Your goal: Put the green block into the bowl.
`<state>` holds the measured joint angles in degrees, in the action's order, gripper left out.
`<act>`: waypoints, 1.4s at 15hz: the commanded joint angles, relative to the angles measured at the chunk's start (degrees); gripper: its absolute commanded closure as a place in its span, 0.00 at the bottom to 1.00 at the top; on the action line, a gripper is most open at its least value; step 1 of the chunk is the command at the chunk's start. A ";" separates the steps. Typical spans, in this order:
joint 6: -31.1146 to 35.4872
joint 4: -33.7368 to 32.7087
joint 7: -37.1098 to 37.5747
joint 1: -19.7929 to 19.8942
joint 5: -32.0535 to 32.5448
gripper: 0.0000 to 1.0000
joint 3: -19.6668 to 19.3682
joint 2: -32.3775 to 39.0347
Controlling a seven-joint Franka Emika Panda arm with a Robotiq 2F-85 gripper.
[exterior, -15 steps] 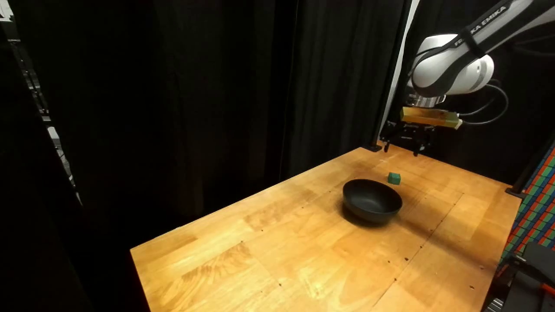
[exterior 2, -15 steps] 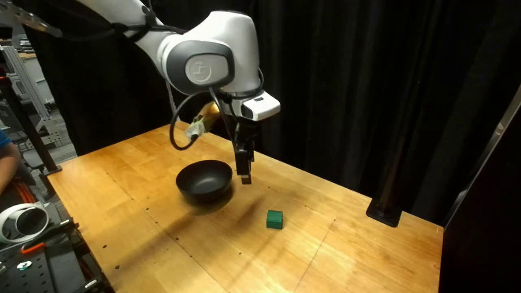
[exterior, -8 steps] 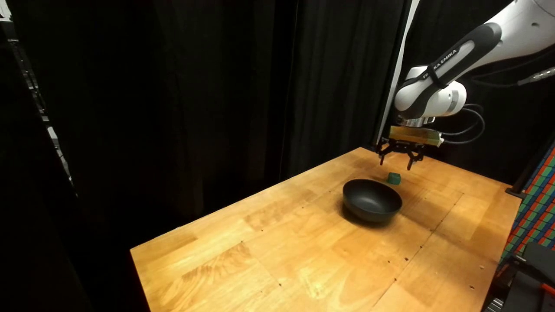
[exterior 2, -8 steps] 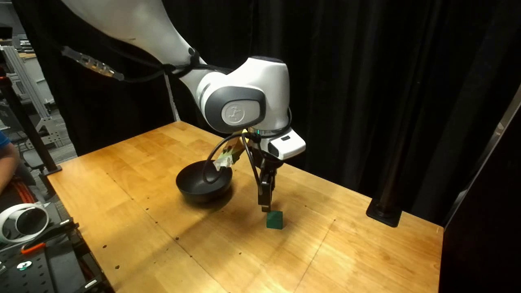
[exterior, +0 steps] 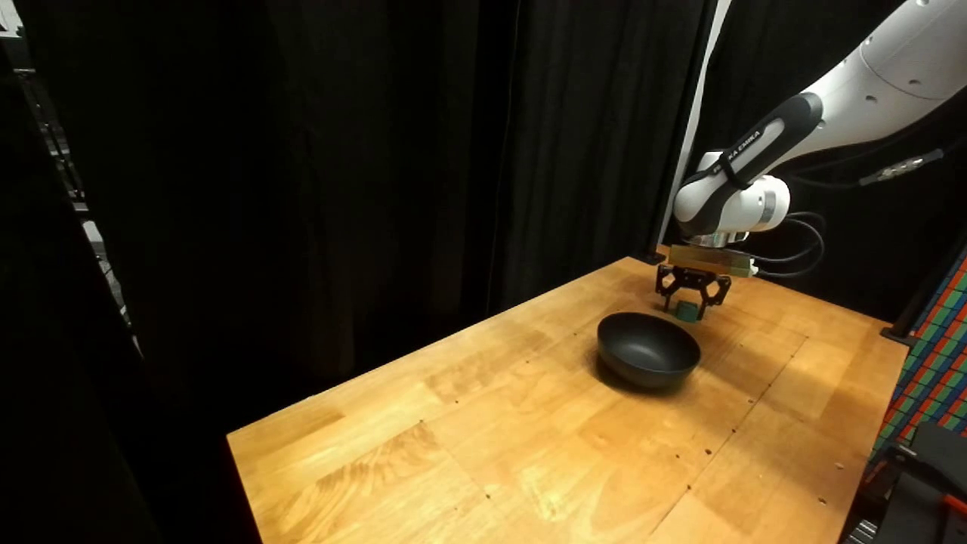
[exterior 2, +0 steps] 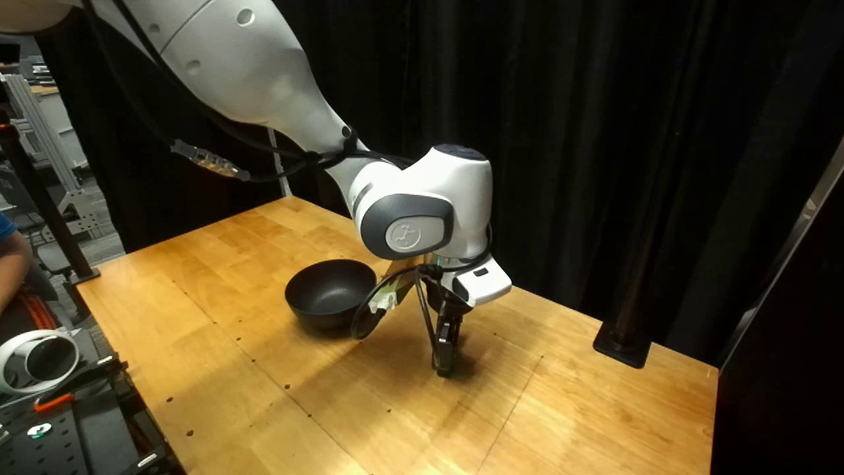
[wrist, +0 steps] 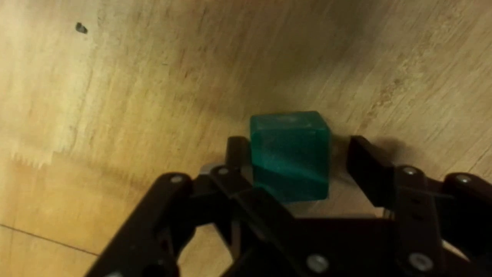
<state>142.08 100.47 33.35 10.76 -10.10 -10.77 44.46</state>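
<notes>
I have the gripper (wrist: 298, 156) low around the green block (wrist: 290, 154), jaws spread, with one finger on either side. In the wrist view a clear gap shows between the block and one finger; the other finger sits so close that I can't tell whether it touches. The block rests on the wooden table (exterior: 453, 453), outside the black bowl (exterior: 648, 355) and near it, and the bowl stands upright. In an exterior view the white arm (exterior 2: 455, 191) reaches down, and my gripper hides nearly all of the block there.
</notes>
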 commanded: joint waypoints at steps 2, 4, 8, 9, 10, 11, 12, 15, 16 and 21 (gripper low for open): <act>-0.70 -3.15 0.07 -0.15 -2.50 0.66 -0.90 1.04; -2.12 -2.40 1.32 -0.83 -2.44 0.82 -1.63 -0.50; -4.95 4.41 -0.12 -0.63 -4.35 0.83 -0.05 -9.90; -5.61 6.62 -1.20 -0.39 -5.70 0.83 1.01 -13.05; -6.69 8.51 -4.24 0.89 -8.37 0.83 3.38 -15.70; -8.42 10.31 -6.25 1.04 -10.35 0.83 4.58 -18.24; -10.20 12.61 -7.85 0.54 -12.19 0.83 5.48 -20.57; -18.12 16.75 -11.47 -0.28 -16.63 0.83 7.63 -24.20; -20.53 18.48 -10.81 -1.18 -16.39 0.83 7.45 -24.60; -24.52 23.54 -13.22 -2.33 -20.14 0.19 7.58 -26.72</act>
<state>118.95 120.39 23.38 8.37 -26.80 -3.17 21.22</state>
